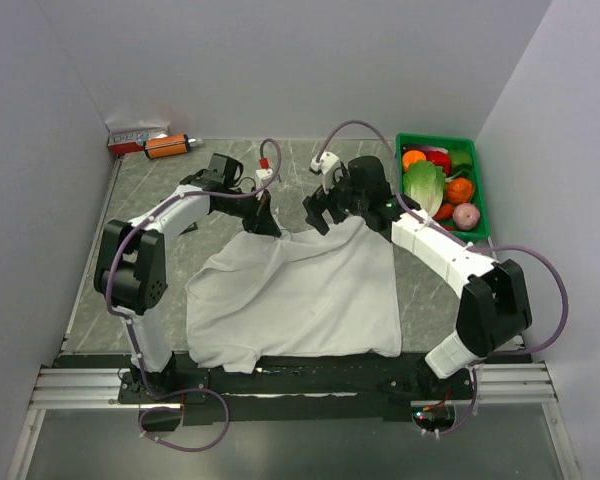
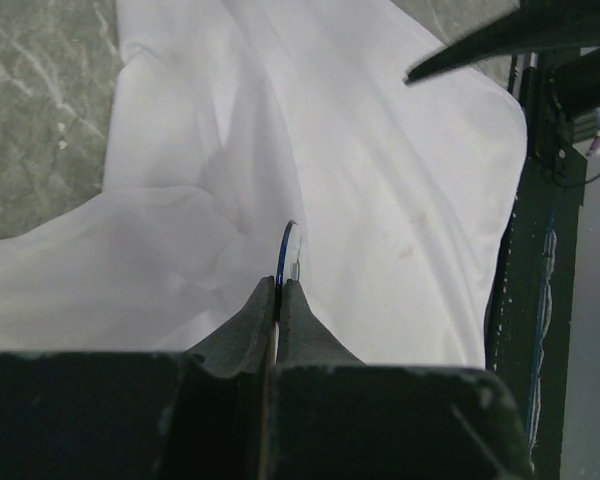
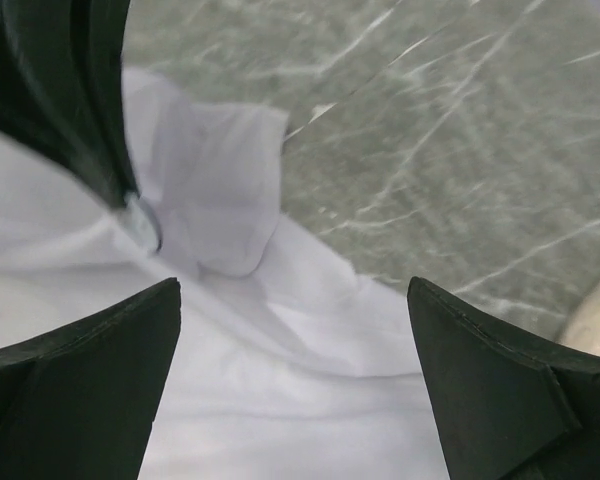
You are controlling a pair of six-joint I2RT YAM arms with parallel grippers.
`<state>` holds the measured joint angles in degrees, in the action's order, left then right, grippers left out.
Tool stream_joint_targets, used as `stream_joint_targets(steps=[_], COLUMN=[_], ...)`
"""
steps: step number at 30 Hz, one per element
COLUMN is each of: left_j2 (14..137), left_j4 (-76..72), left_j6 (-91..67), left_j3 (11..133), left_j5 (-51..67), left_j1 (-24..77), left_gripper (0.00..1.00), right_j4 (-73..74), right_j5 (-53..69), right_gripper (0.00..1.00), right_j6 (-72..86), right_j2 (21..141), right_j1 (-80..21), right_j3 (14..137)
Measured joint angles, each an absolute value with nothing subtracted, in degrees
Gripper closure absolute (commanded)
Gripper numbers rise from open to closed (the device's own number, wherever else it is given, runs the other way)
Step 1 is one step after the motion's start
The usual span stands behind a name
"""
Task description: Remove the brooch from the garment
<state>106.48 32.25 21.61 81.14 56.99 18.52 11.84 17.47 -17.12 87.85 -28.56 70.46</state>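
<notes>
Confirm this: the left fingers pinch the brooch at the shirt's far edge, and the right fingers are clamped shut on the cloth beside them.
Wrong on the right fingers: they are open and grip nothing, as the right wrist view shows. The left fingers do pinch the brooch at the far edge of the shirt.

The left gripper (image 1: 268, 222) and right gripper (image 1: 320, 215) meet at the far edge of the white T-shirt (image 1: 300, 295); the brooch can be seen between the left fingers.
</notes>
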Motion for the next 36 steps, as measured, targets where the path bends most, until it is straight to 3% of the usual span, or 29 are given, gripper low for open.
stream_joint_targets(steps=[5, 14, 17, 18, 20, 21, 24, 27, 36], left_j2=[106.48, 106.61, 106.63, 106.67, 106.78, 106.89, 107.09, 107.55, 108.07], left_j4=[30.92, 37.04, 39.83, 40.97, 43.20, 44.49, 47.53, 50.85, 58.83], left_j6=[20.67, 24.58, 26.41, 27.09, 28.91, 29.82, 33.06, 37.36, 51.09], left_j3=[81.28, 85.80, 86.50, 86.83, 87.72, 88.49, 90.91, 94.02, 97.38], left_j5=[55.64, 55.11, 54.98, 54.78, 54.02, 53.56, 52.05, 50.19, 43.70], left_j1=[17.39, 16.78, 16.27, 16.16, 15.90, 15.79, 15.70, 15.75, 17.72], left_gripper=[0.99, 0.99, 0.99, 0.99, 0.99, 0.99, 0.99, 0.99, 0.99], right_j4=[18.55, 19.84, 18.68, 18.28, 17.98, 18.02, 17.69, 17.52, 15.88], right_j5=[29.02, 39.33, 40.53, 40.66, 40.58, 40.47, 39.20, 38.26, 37.58], right_gripper=[0.07, 0.07, 0.23, 0.37, 0.52, 0.67, 0.84, 0.90, 0.93], right_j6=[-24.01, -29.93, -30.22, -30.06, -29.85, -29.56, -29.08, -29.06, -26.33], right_j2=[91.24, 99.04, 101.21, 102.02, 103.59, 104.49, 106.10, 106.13, 105.34], right_j1=[-27.68, -30.33, -31.59, -31.86, -32.42, -32.58, -32.69, -32.60, -31.81], right_j3=[71.40, 73.82, 73.87, 73.87, 74.08, 74.48, 75.48, 75.90, 75.50])
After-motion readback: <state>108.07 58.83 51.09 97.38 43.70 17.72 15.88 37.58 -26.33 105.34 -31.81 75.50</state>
